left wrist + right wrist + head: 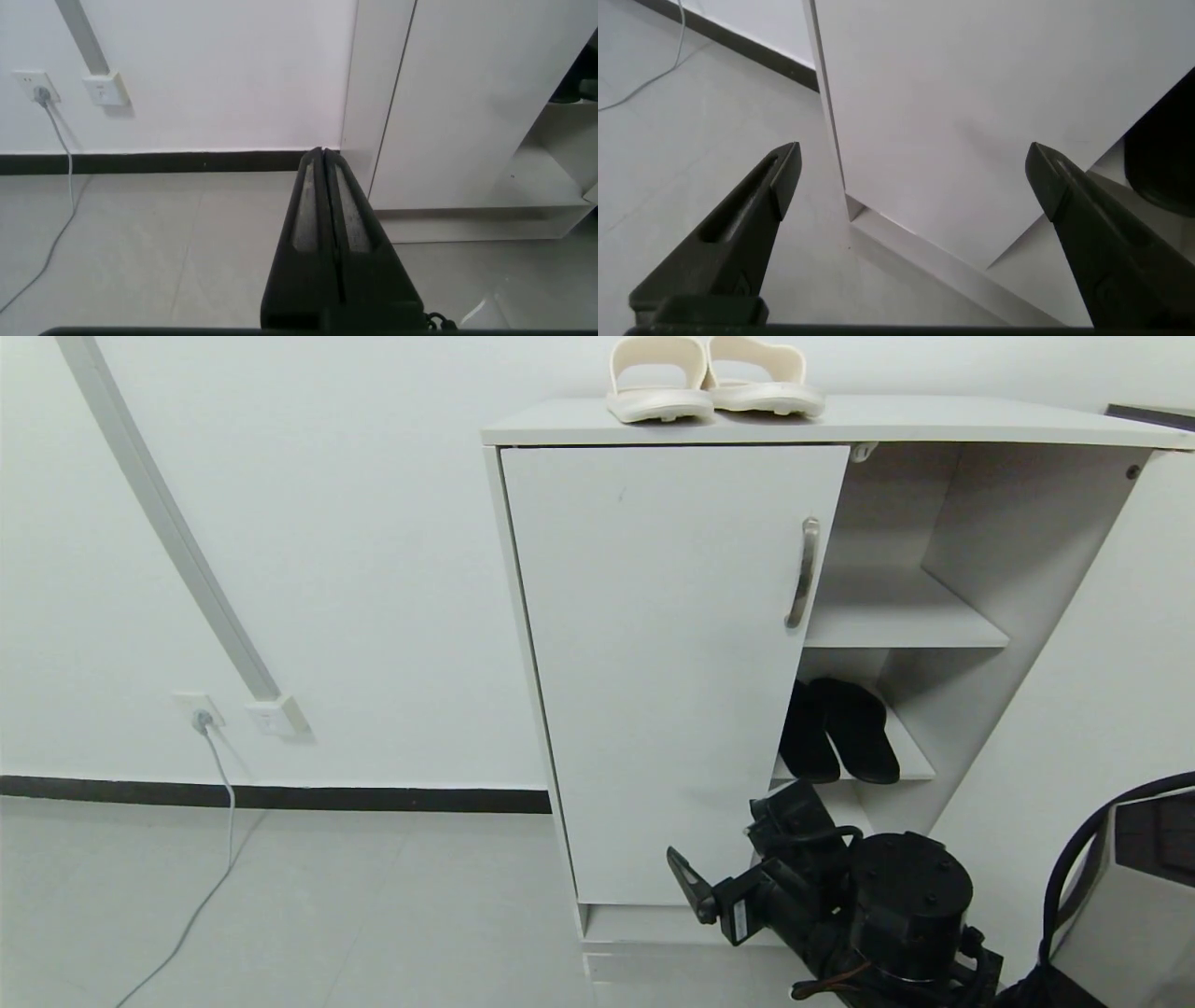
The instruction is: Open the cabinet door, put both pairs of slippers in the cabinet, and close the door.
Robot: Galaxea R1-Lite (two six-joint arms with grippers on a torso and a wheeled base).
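Two pairs of slippers are apart: the black pair (840,728) lies on the lower shelf (910,761) inside the cabinet (1027,551), and the beige pair (714,383) sits on the cabinet's top. Beside the closed door (667,663), the open door (1102,709) stands wide. Low over the floor (187,243), the left claw (322,154) is pressed together. The right claw (912,154) is spread before the closed door's lower corner.
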